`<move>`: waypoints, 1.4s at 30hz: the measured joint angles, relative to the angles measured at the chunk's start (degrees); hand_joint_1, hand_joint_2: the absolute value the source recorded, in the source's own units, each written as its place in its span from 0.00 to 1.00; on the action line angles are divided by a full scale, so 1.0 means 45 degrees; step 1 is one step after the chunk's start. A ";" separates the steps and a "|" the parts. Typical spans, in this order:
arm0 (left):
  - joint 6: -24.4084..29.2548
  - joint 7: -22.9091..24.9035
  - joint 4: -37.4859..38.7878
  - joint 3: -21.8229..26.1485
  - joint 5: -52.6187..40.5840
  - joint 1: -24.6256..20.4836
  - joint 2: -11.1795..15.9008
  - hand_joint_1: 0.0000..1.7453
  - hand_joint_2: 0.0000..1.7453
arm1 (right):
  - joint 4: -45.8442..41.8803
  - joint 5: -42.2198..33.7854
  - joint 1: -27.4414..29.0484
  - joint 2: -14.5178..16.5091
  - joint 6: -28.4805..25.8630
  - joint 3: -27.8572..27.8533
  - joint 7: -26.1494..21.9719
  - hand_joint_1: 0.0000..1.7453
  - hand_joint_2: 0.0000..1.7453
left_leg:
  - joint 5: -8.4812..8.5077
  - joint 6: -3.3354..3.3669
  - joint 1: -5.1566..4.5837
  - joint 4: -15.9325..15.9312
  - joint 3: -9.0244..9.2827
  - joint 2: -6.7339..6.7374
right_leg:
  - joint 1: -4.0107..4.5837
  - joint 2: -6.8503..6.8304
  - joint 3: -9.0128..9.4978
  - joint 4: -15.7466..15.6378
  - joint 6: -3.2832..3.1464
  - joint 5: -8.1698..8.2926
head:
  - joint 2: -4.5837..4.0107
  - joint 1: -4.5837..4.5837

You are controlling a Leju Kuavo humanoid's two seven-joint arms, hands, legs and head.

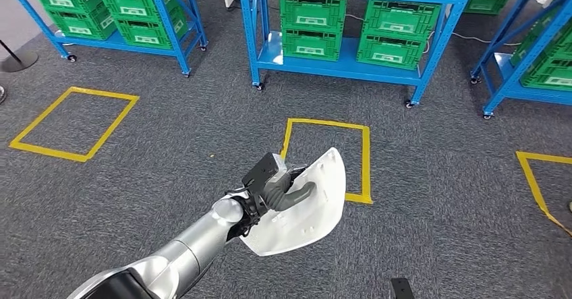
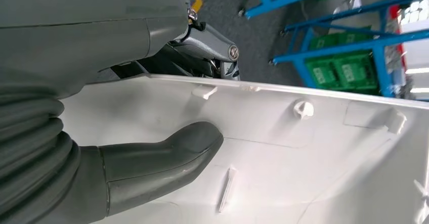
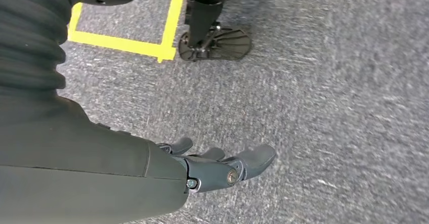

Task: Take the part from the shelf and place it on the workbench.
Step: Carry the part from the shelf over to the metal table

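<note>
Grey carpet (image 1: 438,198), yellow tape squares (image 1: 364,157), blue shelves (image 1: 351,66).

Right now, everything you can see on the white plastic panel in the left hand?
The white plastic panel is a thin, curved shell, roughly fan-shaped with a rounded outer edge. Its matte inner face, seen in the left wrist view, carries small moulded clips, a round peg and a narrow rib. It is held off the grey carpet, tilted. The left hand grips it, thumb pressed on the inner face.
</note>
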 joint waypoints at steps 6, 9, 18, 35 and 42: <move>0.0153 0.0066 -0.1135 0.0056 -0.0062 0.0200 -0.0050 1.00 1.00 | 0.0000 0.0030 0.0046 0.0017 -0.0028 0.0000 0.0148 0.00 1.00 | 0.0661 -0.0250 0.0198 -0.1653 0.1610 0.0693 | -0.0155 -0.0746 -0.0240 0.0144 0.0259 0.0111 | 0.0000 -0.0004; 0.0199 0.0214 -0.1844 0.0154 -0.0061 0.0313 -0.0073 1.00 1.00 | 0.0000 0.0102 0.0030 0.0018 -0.0044 0.0000 0.0185 0.00 1.00 | 0.0757 0.0114 0.0040 -0.2393 0.1968 0.0867 | -0.0094 -0.1058 -0.0211 0.0134 0.0538 0.0138 | 0.0000 0.0012; 0.0316 0.0448 -0.2887 0.0380 -0.0045 0.0760 -0.0108 1.00 1.00 | 0.0000 0.0195 -0.0052 0.0035 -0.0021 0.0005 0.0141 0.00 1.00 | 0.1063 0.0750 -0.0009 -0.2534 0.1652 -0.0505 | 0.0044 0.0197 -0.1965 0.3732 0.0604 -0.1400 | 0.0000 0.0102; 0.0541 0.0145 -0.4163 0.1007 0.0074 0.1406 0.0064 1.00 1.00 | 0.0000 0.0418 -0.0180 0.0232 0.0117 0.0010 0.0244 0.00 1.00 | 0.0287 -0.0035 0.0069 -0.0165 0.0486 0.0325 | 0.0025 -0.0738 -0.0419 0.0186 -0.0003 0.0232 | 0.0000 0.0000; 0.0708 -0.0204 -0.4752 0.1007 -0.0393 0.1637 0.0125 1.00 1.00 | -0.0001 0.0528 -0.0299 0.0282 0.0171 0.0015 0.0289 0.00 1.00 | 0.1047 0.0520 -0.0104 -0.2636 0.1746 0.0573 | 0.0103 -0.1386 -0.0235 0.0174 0.0459 0.0046 | 0.0000 0.0011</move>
